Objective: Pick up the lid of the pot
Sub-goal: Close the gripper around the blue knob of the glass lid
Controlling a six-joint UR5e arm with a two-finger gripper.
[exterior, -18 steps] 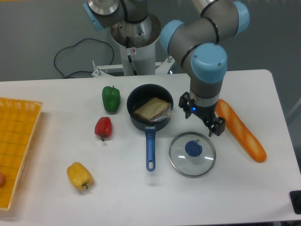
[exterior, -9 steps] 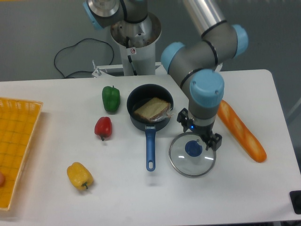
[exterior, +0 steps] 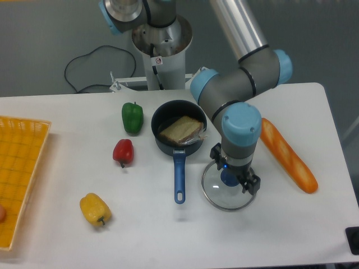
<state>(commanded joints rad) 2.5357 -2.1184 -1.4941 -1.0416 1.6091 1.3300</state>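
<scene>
From my end, the gripper (exterior: 234, 170) has its fingers spread wide, one to the ten o'clock side of the lid's blue knob (exterior: 228, 178) and one to the four o'clock side, gripping nothing; I can't tell whether a tip touches the glass. The black pan (exterior: 158, 140) holds a brown, bread-like piece (exterior: 178, 130), with something see-through by its four o'clock rim. At the picture's nine o'clock edge, the yellow basket (exterior: 25, 148) holds a reddish round thing (exterior: 1, 213), partly cut off. The pot lid (exterior: 221, 197) lies flat between four and five o'clock from the pan, knob facing up, its round outline favouring no long axis.
</scene>
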